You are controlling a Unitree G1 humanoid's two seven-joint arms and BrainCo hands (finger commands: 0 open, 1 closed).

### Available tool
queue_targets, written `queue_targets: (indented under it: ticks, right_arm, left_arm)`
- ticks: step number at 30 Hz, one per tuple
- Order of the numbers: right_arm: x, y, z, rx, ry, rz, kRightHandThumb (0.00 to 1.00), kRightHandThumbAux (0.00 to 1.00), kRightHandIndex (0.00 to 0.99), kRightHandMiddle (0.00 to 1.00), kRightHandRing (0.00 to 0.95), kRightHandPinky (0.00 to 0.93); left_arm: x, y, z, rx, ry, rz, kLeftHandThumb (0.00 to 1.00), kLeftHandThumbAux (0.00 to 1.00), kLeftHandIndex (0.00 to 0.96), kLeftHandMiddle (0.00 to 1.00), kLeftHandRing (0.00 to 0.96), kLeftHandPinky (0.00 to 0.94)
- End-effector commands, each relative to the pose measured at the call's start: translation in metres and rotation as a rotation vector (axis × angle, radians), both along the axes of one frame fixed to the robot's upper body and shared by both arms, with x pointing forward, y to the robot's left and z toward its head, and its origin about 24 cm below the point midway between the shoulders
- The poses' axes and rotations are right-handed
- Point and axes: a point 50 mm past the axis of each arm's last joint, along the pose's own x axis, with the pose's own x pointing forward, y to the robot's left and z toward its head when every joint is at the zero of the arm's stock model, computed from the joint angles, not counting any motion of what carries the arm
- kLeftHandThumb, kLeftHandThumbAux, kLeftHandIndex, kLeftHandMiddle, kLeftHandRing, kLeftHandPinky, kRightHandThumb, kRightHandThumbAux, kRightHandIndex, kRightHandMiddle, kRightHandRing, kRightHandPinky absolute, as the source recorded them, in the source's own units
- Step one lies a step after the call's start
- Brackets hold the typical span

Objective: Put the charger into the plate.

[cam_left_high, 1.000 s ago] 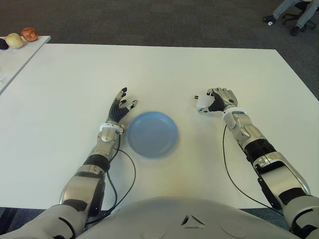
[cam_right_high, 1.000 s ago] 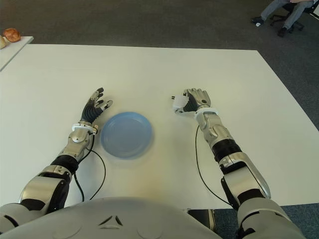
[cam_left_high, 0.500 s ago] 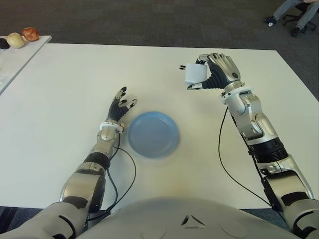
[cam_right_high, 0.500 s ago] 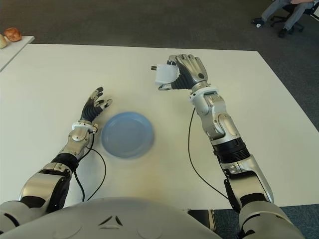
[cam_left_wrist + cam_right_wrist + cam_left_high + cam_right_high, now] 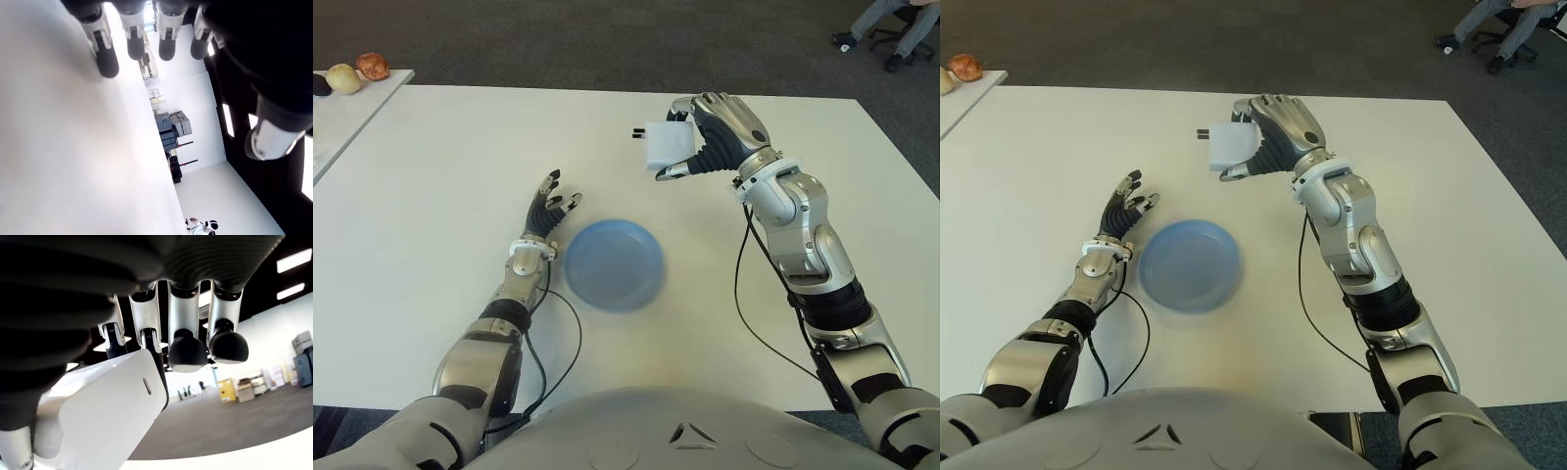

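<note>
Aloft, right hand grips the white charger between fingers and thumb, prongs pointing toward robot's left, clear of the table. Blue plate lies nearer the robot, well apart, nothing in it. Height likely serves to clear the rim. Left hand idle just left of plate, fingers spread.

A white charger with black prongs, a plain pale-blue plate, a white table; silver-and-black hands, the right and left.
</note>
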Motion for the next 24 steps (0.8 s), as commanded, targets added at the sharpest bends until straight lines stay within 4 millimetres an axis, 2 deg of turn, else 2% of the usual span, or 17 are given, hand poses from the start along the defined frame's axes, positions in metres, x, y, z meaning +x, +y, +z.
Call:
queue_targets:
  ticks: [1, 10, 24]
  right_arm:
    - [-0.005, 0.009, -0.004, -0.026, 0.038, 0.025, 0.855, 0.678, 0.397, 0.53, 0.864, 0.843]
    - [-0.01, 0.018, -0.01, -0.066, 0.077, 0.069, 0.855, 0.678, 0.396, 0.532, 0.867, 0.854]
    - [-0.016, 0.029, -0.038, -0.062, 0.153, 0.145, 0.853, 0.678, 0.396, 0.526, 0.861, 0.845]
  left_arm:
    - [-0.037, -0.004, -0.044, -0.027, 0.266, 0.015, 0.0, 0.572, 0.003, 0.012, 0.002, 0.0]
    - [-0.037, -0.005, -0.043, -0.05, 0.251, 0.018, 0.0, 0.593, 0.0, 0.01, 0.0, 0.0]
    - [-0.038, -0.005, -0.042, -0.068, 0.236, 0.02, 0.0, 0.599, 0.0, 0.004, 0.0, 0.0]
